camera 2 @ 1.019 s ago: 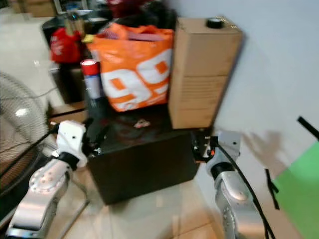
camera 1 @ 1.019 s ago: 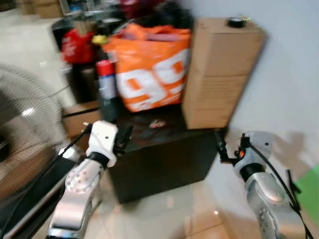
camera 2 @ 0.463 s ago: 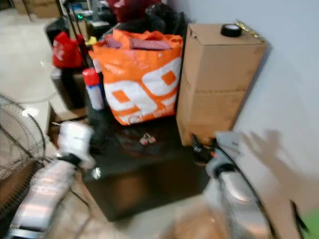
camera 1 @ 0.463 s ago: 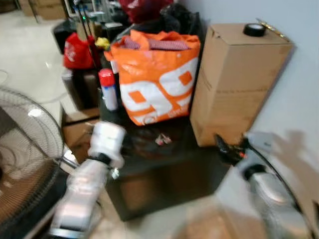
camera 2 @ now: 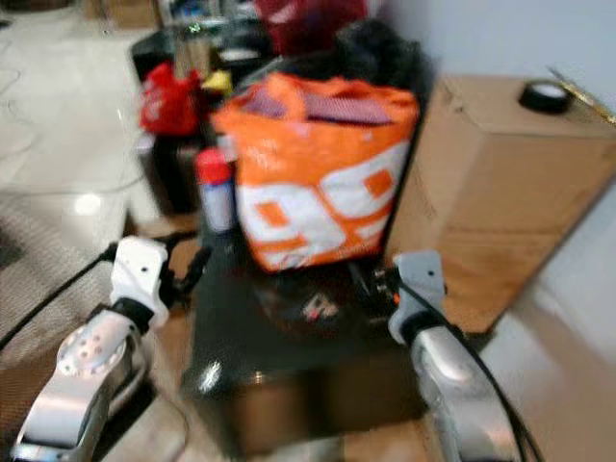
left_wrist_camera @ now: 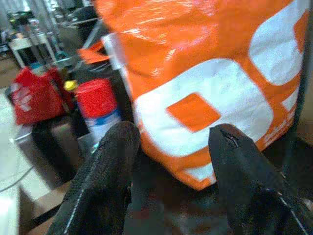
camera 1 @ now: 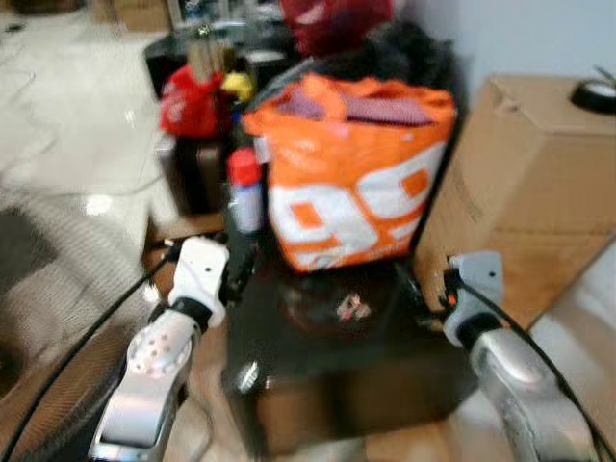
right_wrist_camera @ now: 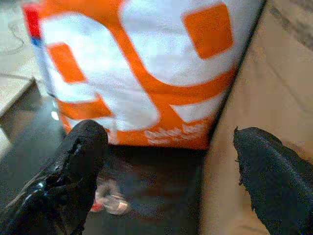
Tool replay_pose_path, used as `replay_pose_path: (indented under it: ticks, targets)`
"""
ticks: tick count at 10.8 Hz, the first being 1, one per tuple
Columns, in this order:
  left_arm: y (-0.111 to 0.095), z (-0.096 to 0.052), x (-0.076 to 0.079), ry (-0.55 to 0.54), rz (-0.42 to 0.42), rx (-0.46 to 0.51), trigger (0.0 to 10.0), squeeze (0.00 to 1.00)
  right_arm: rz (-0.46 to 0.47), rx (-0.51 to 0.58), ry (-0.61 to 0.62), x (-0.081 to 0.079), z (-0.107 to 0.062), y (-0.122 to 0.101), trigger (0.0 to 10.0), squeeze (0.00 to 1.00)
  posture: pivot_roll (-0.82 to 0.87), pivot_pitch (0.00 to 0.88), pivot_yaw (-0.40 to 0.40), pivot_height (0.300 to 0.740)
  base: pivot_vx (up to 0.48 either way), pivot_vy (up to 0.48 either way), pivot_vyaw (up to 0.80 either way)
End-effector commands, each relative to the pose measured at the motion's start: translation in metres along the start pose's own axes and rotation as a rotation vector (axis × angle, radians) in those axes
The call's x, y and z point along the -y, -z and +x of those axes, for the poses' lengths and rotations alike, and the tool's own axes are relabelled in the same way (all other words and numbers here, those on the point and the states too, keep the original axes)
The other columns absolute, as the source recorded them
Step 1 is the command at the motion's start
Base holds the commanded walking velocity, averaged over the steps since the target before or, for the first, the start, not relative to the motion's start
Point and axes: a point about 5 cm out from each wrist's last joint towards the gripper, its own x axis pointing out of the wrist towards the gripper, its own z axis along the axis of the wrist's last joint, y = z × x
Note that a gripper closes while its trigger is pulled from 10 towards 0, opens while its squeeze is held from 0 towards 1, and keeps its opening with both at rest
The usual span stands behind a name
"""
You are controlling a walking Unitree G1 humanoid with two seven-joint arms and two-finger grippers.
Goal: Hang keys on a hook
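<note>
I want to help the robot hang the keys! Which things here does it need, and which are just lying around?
For the job:
- keys on the dark table
- right gripper, open, nearest the keys
- left gripper, open

Just lying about:
- orange bag
- cardboard box
- red-capped spray can
- red bag
- tape roll on the box

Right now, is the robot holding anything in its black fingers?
No, nothing. Both the left gripper and the right gripper are open and hold nothing. The small reddish keys lie on the dark glossy cabinet top, untouched.
</note>
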Motion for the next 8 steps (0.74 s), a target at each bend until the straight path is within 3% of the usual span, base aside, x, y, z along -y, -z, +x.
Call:
replay_pose_path:
  ticks: [1,3,4,5,6,8]
  targets:
    - [-0.003,0.002,0.005,0.024,0.005,0.009,10.0,0.0,-0.024,-0.016,-0.039,0.0,0.0,0.002,10.0,0.0,-0.05,0.0,0.006,0.74,0.371,0.0,0.0]
    - [0.009,-0.001,0.012,0.116,0.049,-0.046,10.0,0.0,-0.073,-0.083,-0.176,-0.006,0.0,0.013,10.0,0.0,-0.06,0.0,0.005,0.74,0.139,0.0,0.0]
    - [0.015,-0.002,0.014,0.153,0.071,-0.076,10.0,0.0,-0.109,-0.112,-0.184,-0.005,0.002,0.018,10.0,0.0,-0.06,0.0,0.001,0.74,0.0,0.0,0.0]
    - [0.021,-0.004,0.016,0.205,0.098,-0.104,10.0,0.0,-0.117,-0.15,-0.213,-0.006,0.005,0.023,10.0,0.18,-0.06,0.0,-0.004,0.74,0.0,0.0,0.0]
    - [0.03,-0.008,0.02,0.284,0.108,-0.15,10.0,0.0,-0.11,-0.193,-0.266,-0.009,0.008,0.03,10.0,1.0,-0.06,0.0,-0.012,0.74,0.0,0.0,0.0]
    - [0.038,-0.013,0.024,0.373,0.149,-0.203,10.0,0.0,-0.134,-0.267,-0.355,-0.019,0.011,0.043,10.0,1.0,-0.06,0.0,-0.021,0.74,0.0,0.0,0.0]
